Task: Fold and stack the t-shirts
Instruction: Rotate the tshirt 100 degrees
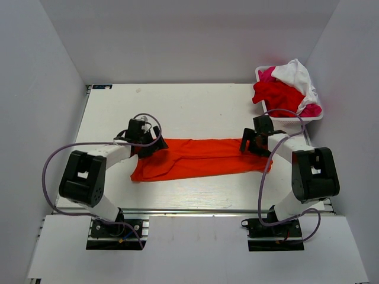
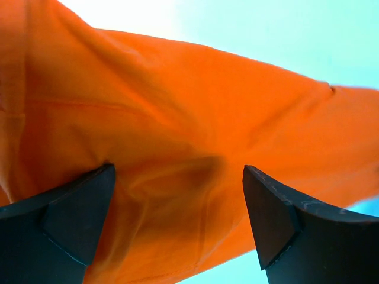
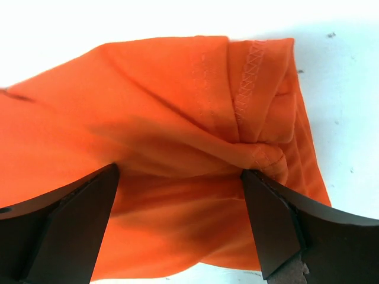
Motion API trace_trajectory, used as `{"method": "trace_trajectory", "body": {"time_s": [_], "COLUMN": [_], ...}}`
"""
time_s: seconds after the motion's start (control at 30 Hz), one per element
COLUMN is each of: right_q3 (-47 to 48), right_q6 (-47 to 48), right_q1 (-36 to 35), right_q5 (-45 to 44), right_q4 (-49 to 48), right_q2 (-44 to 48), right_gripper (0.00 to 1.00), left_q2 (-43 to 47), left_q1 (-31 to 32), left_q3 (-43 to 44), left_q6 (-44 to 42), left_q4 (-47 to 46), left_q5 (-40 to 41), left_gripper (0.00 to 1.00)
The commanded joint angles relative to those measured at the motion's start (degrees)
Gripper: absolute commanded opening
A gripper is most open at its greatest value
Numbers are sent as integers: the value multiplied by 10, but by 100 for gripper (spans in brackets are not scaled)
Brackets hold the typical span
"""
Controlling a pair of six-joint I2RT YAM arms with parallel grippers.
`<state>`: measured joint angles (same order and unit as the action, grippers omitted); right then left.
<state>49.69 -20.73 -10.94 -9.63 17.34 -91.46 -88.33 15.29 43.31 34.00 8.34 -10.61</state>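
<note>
Lying stretched left-to-right, bright orange cloth t-shirt [image 1: 201, 158] — left gripper [image 2: 177, 198], right gripper [image 3: 177, 201] jaws apart, straddling its ends.

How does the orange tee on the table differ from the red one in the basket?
The orange tee lies stretched in a long band on the table; the red tee sits crumpled in the basket. The orange tee lies alone; the red tee is heaped with white cloth and magenta cloth. The open left gripper and right gripper straddle the orange tee's ends; neither touches the red tee. Both are plain cloth.
</note>
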Motion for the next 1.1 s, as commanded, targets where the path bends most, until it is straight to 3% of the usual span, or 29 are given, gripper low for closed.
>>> {"method": "trace_trajectory", "body": {"time_s": [0.0,0.1,0.17,0.27,0.37,0.4,0.5,0.63,0.77,1.07], "right_q3": [-29,-66,-103,-131,-132,-133,-116,-71,-26,85], "right_q6": [8,8,11,-3,-14,-20,-26,-10,1,27], "right_q1": [1,-2,-5,-31,-86,-124,-192,-280,-377,-450], "right_q5": [55,90,167,231,273,282,312,341,369,378], "right_q4": [-15,-32,-57,-89,-107,-117,-130,-127,-126,-78], "right_q2": [-9,33,51,72,54,44,9,-52,-103,-134], "right_gripper": [90,90,90,90,90,90,90,90,90,90], "left_q2": [-67,-165,-260,-357,-480,-513,-633,-705,-777,-782], "left_q1": [-6,-11,-11,-11,-11,-6,-1,4,15,40], "left_q3": [45,159,277,442,613,716,874,902,989,970], "left_q6": [-8,-15,-29,-46,-72,-78,-99,-49,4,22], "left_q4": [62,100,127,155,169,176,190,24,-22,-82], "left_q5": [96,125,125,83,41,35,3,-78,-107,-68], "left_gripper": [100,100,100,100,100,100,100,100,100,100]}}
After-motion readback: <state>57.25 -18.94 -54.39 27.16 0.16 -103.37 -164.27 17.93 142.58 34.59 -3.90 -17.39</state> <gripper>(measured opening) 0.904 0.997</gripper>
